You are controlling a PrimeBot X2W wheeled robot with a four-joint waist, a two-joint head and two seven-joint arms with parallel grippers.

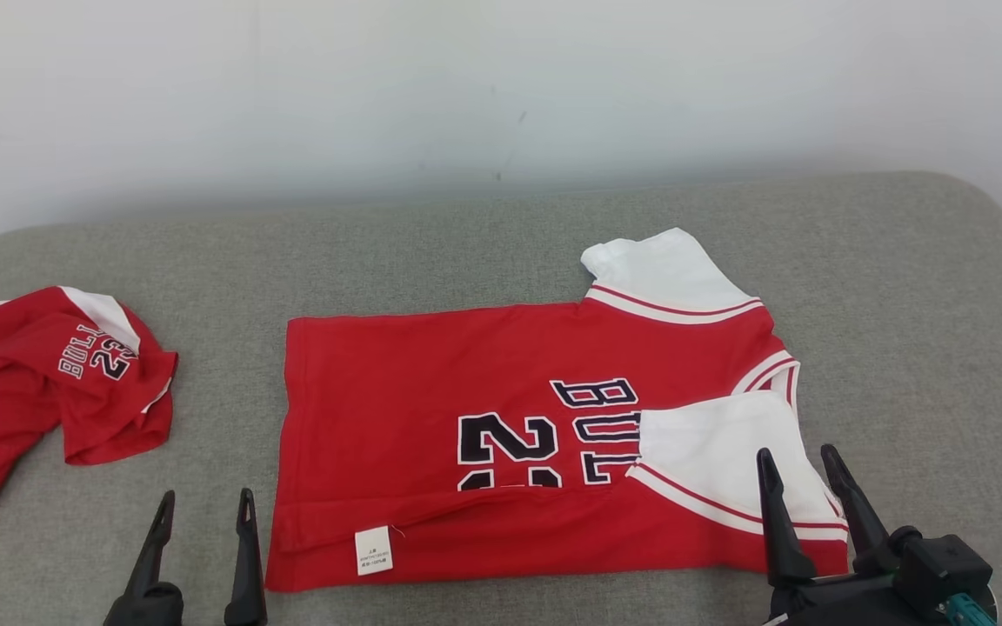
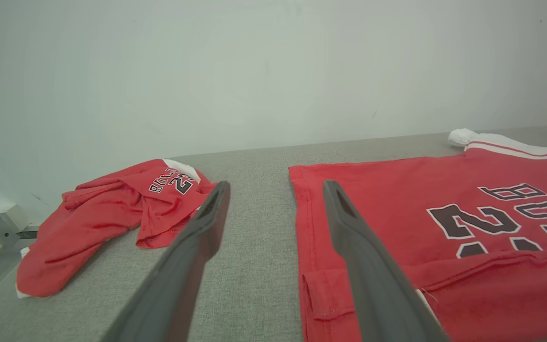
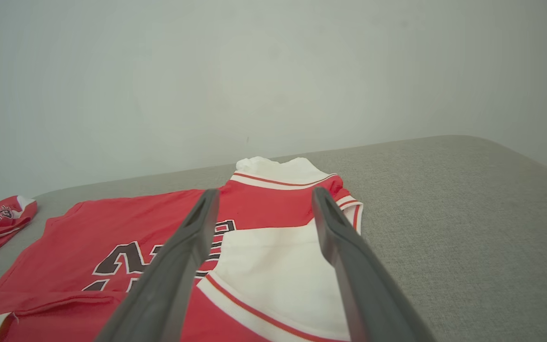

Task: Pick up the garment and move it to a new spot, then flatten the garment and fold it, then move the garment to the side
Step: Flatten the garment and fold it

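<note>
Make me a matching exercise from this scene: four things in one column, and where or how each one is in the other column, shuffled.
Column one:
1. flat jersey
2. crumpled jersey
3. white label
4. right gripper

Column two:
A. open, by the folded-in white sleeve
B. bunched at the left end of the grey surface
C. spread out in the middle, near edge folded over
D. on the folded-over near edge

Pairs: 1-C, 2-B, 3-D, 4-A.
</note>
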